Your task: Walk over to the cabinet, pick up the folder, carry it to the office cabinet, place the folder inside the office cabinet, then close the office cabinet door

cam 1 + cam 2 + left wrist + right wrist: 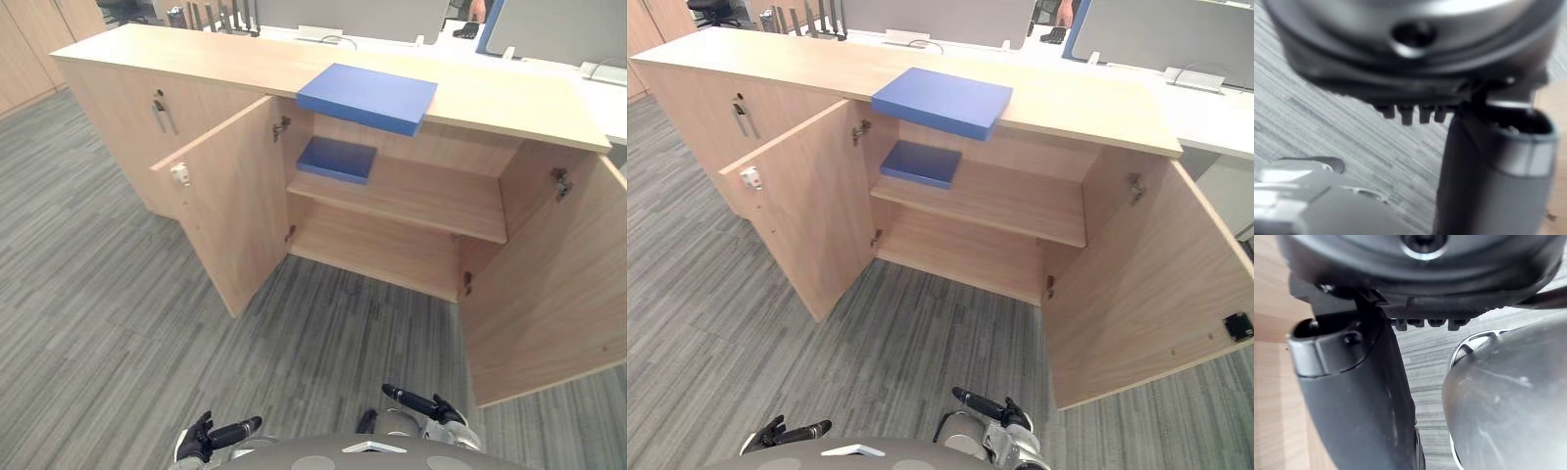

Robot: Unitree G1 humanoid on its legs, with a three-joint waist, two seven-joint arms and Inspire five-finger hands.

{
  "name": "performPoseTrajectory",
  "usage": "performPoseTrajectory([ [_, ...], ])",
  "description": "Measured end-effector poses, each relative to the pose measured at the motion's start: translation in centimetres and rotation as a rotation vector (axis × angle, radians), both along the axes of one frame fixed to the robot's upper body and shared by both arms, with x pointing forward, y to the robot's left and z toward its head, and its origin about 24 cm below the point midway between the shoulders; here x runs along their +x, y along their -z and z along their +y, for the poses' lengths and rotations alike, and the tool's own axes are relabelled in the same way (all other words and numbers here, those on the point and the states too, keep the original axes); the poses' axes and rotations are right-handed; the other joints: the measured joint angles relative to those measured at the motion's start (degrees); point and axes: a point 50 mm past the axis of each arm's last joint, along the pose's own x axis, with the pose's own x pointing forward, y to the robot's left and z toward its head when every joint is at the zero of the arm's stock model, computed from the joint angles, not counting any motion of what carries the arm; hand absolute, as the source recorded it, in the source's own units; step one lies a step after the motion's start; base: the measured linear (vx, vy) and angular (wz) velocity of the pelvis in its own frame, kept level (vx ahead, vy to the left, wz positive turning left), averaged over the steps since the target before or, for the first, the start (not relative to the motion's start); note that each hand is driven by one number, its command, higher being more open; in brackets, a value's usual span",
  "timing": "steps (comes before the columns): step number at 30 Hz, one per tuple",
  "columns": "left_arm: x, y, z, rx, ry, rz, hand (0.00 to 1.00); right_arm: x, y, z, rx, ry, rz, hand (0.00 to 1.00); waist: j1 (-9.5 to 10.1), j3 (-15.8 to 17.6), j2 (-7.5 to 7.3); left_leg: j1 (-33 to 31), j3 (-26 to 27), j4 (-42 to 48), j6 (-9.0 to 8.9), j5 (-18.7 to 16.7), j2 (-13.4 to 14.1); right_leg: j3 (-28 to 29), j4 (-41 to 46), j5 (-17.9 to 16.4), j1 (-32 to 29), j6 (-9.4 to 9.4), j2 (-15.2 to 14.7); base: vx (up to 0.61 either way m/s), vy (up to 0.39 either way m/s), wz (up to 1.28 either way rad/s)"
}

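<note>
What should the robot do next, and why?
Probably step closer to the cabinet. The blue folder overhanging its top lies well ahead, and the left hand and right hand hang low, open and empty, likely out of reach.

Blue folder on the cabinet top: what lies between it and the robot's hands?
Bare grey carpet, then the cabinet shelf holding a second folder; left eye view.

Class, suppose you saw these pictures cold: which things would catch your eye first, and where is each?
The bright blue folder lies on top of the wooden cabinet, jutting over its front edge. A second blue folder lies at the left end of the upper shelf inside, with the left door and right door swung wide open. The left hand and right hand hang low over the carpet, open and empty.
</note>
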Motion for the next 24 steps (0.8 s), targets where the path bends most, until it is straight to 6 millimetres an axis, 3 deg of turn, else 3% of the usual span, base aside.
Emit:
performPoseTrajectory([
  [1, 0.5, 0.0, -0.3, -0.008, 0.002, -0.015, 1.00, 0.2, -0.1, -0.2, -0.006, -0.002, -0.011, 1.00, 0.09, 0.1, 0.60, 0.1, -1.2, -1.0, -1.05, 0.0, 0.8, -0.7, 0.0, -0.9, 0.2, -0.93, 1.1, 0.15, -0.222, 0.05],
  [4, 0.3, 0.0, -0.7, -0.016, 0.001, -0.010, 1.00, -0.2, 0.0, -0.5, -0.001, 0.036, 0.003, 1.00, 0.05, -0.3, 1.36, 2.2, -5.7, -4.9, -1.46, 0.2, 2.1, -2.2, 0.6, -3.8, 1.0, -2.04, 3.7, 0.18, -0.183, 0.08],
  [9, 0.4, 0.0, -0.6, -0.011, 0.022, -0.010, 1.00, -0.7, 0.2, -0.5, 0.005, 0.036, 0.034, 1.00, -0.03, -1.5, 1.71, 2.1, -9.6, -2.0, -3.03, -1.6, 6.0, -4.4, 2.0, -8.7, 2.7, -3.25, 7.1, 0.23, -0.130, 0.15],
  [12, 0.4, 0.0, -0.2, 0.001, 0.020, -0.008, 1.00, -0.4, 0.2, 0.1, 0.013, 0.017, 0.033, 1.00, 0.10, -2.1, 1.16, -4.7, -11.0, 15.5, -3.85, -2.2, 7.8, -4.2, -4.1, -8.0, 6.9, -3.98, 10.8, 0.26, -0.096, -0.14],
  [14, 0.5, 0.0, -0.5, -0.007, 0.016, -0.012, 1.00, 0.1, 0.2, 0.3, 0.001, -0.037, 0.036, 1.00, 0.62, -2.4, 2.33, -11.9, -10.8, 35.4, -3.36, -1.1, 10.7, -2.8, -8.3, -7.1, 11.5, -5.25, 14.0, 0.31, -0.061, -0.44],
  [17, 1.1, -0.3, 0.0, -0.002, 0.012, -0.043, 1.00, 0.5, 0.2, 0.8, 0.001, -0.058, 0.040, 1.00, 1.97, -2.1, 1.66, -17.1, -6.6, 44.4, -1.20, -2.3, 10.3, 0.9, -10.4, -7.0, 15.3, -5.11, 13.9, 0.28, 0.060, -0.60],
  [20, 1.9, -0.7, 0.1, 0.000, 0.004, -0.085, 1.00, 1.0, 0.1, 0.9, -0.005, -0.075, 0.035, 1.00, 3.39, -1.3, 0.74, -24.8, -4.6, 40.7, 0.53, -4.8, 6.4, 4.4, -10.4, -6.9, 18.1, -4.94, 10.2, 0.30, 0.233, -0.53],
  [22, 2.4, -0.8, -0.5, -0.012, 0.000, -0.115, 1.00, 1.4, -0.1, 0.4, -0.019, -0.079, 0.025, 1.00, 3.33, -0.1, 2.31, -27.3, -6.4, 25.9, 0.29, -0.5, 5.4, 5.5, -9.0, -7.3, 19.8, -2.41, 8.3, 0.28, 0.332, -0.39],
  [23, 2.5, -0.7, -0.8, -0.026, -0.020, -0.118, 1.00, 1.5, -0.1, 0.5, -0.020, -0.088, 0.024, 1.00, 3.81, 0.1, 3.25, -26.5, -7.1, 20.5, -0.40, 6.8, 4.6, 7.5, -8.7, -9.1, 20.8, 0.88, 7.6, 0.18, 0.254, -0.28],
  [24, 2.6, -0.8, -0.4, -0.017, -0.019, -0.117, 1.00, 1.5, 0.0, 1.1, -0.008, -0.101, 0.026, 1.00, 3.73, 0.0, 2.26, -26.0, -6.5, 19.5, -0.27, 6.8, 3.2, 7.9, -9.7, -9.3, 21.1, 1.27, 6.3, 0.22, 0.266, -0.12],
])
